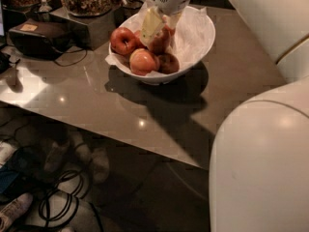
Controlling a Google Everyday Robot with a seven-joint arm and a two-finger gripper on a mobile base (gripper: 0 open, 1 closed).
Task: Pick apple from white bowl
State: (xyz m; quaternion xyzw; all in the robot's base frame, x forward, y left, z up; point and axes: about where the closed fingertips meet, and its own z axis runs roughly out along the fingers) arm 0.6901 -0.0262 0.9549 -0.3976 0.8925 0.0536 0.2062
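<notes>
Grasping step: gripper (161, 29) low in white bowl (199, 40), at apple (161, 42); jaws' state — part open; next: firm pinch, straight lift.

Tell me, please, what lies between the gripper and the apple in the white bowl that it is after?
Nothing shows between them in the camera view: the gripper sits right at the apple, inside the white bowl.
</notes>
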